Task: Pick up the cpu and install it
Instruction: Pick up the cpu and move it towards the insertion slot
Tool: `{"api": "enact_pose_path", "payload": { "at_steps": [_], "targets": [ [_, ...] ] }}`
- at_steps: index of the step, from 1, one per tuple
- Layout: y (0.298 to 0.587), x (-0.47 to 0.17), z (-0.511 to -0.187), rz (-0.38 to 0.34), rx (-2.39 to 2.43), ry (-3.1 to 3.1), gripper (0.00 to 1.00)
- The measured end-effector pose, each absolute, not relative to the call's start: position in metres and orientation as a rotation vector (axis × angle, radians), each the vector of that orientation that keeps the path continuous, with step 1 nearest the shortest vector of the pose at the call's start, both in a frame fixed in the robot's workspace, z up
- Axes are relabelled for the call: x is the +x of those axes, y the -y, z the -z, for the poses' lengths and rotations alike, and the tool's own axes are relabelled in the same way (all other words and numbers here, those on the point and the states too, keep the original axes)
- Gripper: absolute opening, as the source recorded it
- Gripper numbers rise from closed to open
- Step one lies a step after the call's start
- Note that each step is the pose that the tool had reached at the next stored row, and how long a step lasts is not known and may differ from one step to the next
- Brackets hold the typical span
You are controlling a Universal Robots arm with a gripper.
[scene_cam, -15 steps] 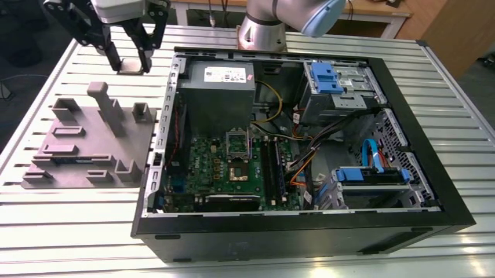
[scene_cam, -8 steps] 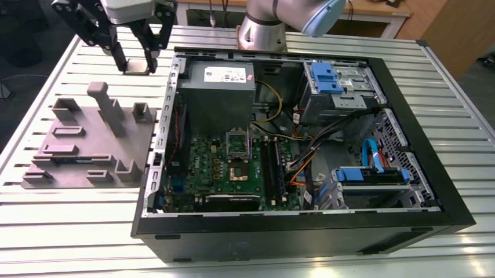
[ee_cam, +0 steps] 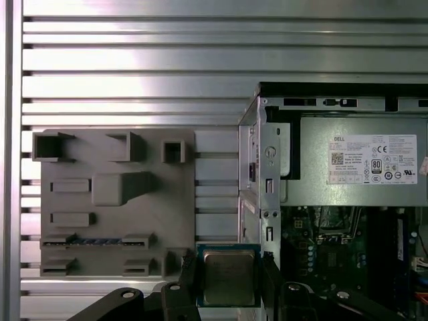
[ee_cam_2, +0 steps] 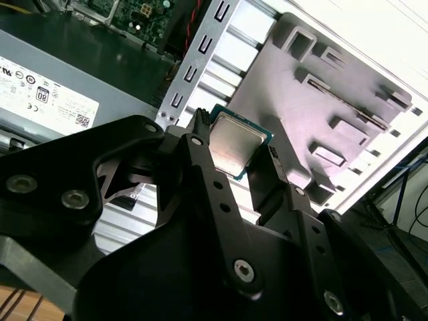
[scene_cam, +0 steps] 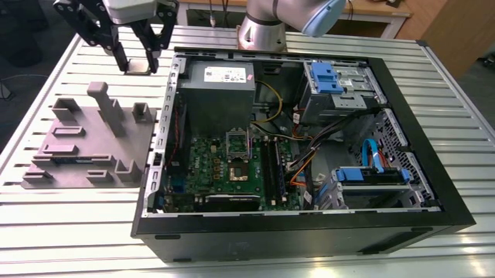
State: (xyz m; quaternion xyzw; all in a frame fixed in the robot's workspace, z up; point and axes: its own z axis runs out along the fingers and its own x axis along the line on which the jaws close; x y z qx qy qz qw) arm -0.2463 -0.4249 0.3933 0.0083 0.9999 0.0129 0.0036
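Gripper (scene_cam: 139,65) hung above table (scene_cam: 62,231), between grey parts tray (scene_cam: 85,139) and open computer case (scene_cam: 309,237). Fingers closed on two opposite edges of cpu (ee_cam: 229,275); chip sat flat between them, silver top showing in both wrist views. Socket (scene_cam: 237,168) on motherboard lay well apart, inside case. Carry step, as judged: hold chip level, squeeze edges only, clear case wall with margin, match chip corners to socket before any lowering

Slatted table (scene_cam: 464,185): computer case (scene_cam: 302,234), grey fixture (scene_cam: 81,147).
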Motion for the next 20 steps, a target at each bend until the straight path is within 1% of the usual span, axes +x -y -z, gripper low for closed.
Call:
{"api": "enact_pose_path", "payload": {
  "at_steps": [20],
  "targets": [
    [0.4250, -0.2360, -0.3932, -0.040, 0.026, -3.134, 0.47]
  ]
}}
